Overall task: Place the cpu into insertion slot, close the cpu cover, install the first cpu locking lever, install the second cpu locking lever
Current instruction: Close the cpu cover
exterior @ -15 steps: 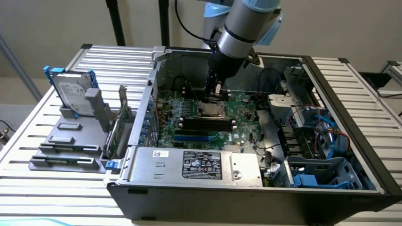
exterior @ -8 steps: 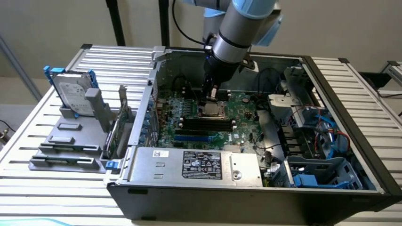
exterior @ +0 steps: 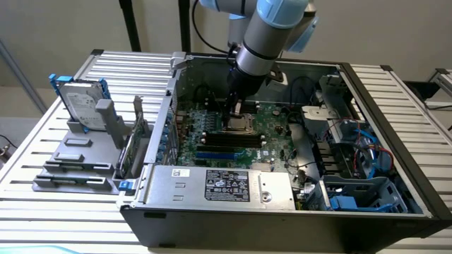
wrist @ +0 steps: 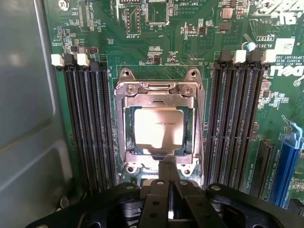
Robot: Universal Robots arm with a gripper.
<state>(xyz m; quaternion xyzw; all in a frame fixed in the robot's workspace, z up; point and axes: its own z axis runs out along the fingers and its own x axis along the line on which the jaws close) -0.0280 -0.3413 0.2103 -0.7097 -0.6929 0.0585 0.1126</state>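
The cpu (wrist: 158, 127), a silvery-grey square chip, lies flat in the insertion slot (wrist: 122, 142) on the green board. The cpu cover (wrist: 159, 93), a silvery frame plate with a square window, lies down around the chip. My gripper (wrist: 168, 172) hangs just above the socket's near edge. Its two black fingers (wrist: 163, 173) are pressed together with nothing between them, and their tips are at the cover's edge tab. In the exterior view the gripper (exterior: 238, 109) reaches down into the open computer case right over the socket (exterior: 238, 124).
Long black memory slots flank the socket on both sides (wrist: 90, 133) (wrist: 235, 123). A blue card slot (wrist: 287, 161) and the grey case wall (wrist: 23, 104) lie further out. The power supply (exterior: 219, 185), cables, a blue drive cage (exterior: 367, 193) and a hard drive (exterior: 81, 103) on the outside rack surround the board.
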